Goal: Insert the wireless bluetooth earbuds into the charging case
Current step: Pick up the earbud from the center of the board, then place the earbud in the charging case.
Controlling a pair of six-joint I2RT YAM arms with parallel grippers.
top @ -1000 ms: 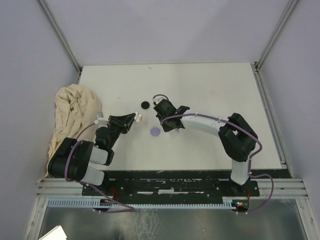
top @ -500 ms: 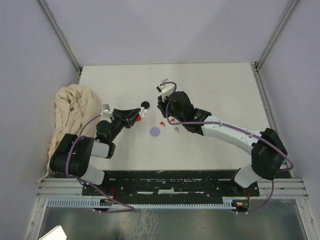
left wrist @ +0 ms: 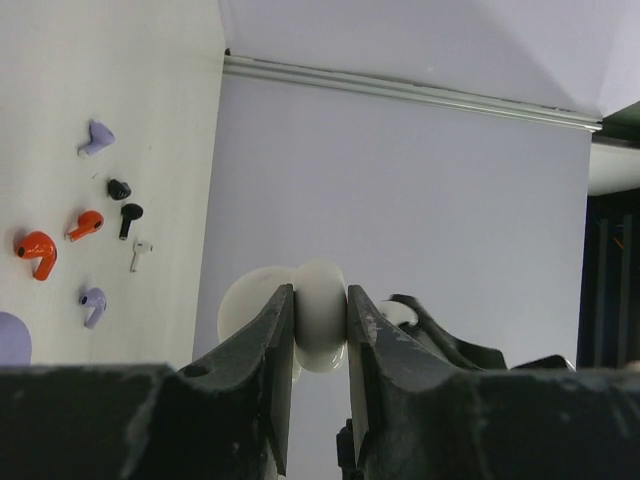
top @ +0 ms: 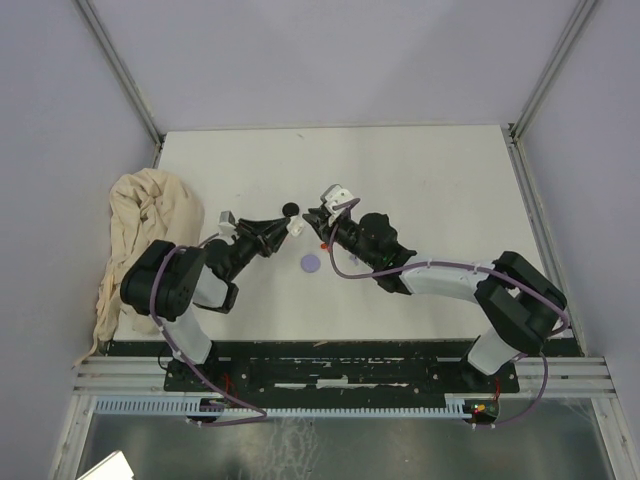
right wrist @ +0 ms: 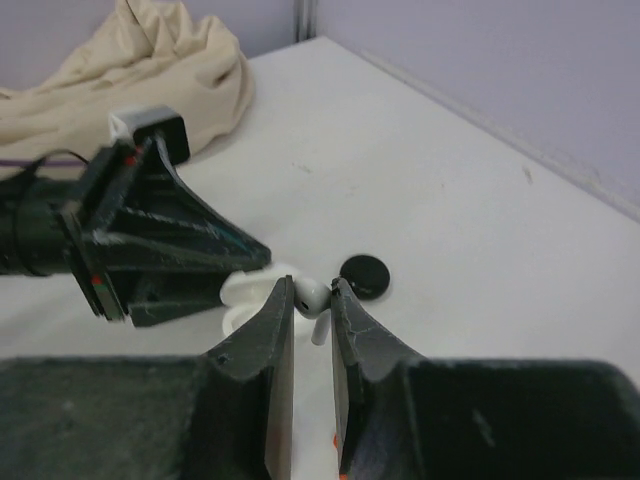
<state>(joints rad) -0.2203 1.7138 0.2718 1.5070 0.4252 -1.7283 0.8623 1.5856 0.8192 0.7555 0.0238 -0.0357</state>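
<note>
Left wrist view: the left claw point(left wrist: 320, 297) is clamped on the white charging case point(left wrist: 320, 275), holding it above the tabletop point(left wrist: 120, 60). Loose earbuds point(left wrist: 86, 223) in red, black, lilac and white lie scattered on the tabletop, well apart from the case. On the right wrist camera, the right claw point(right wrist: 311, 292) pinches one white earbud point(right wrist: 311, 297) between its fingertips, stem pointing down, just beside the case. Whether the two touch cannot be told. A black disc point(right wrist: 364, 274) lies beyond the claws. From the top camera, a lilac disc point(top: 311, 263) sits near both claws, and a beige cloth point(top: 150, 230) is heaped at the tabletop's left edge.
</note>
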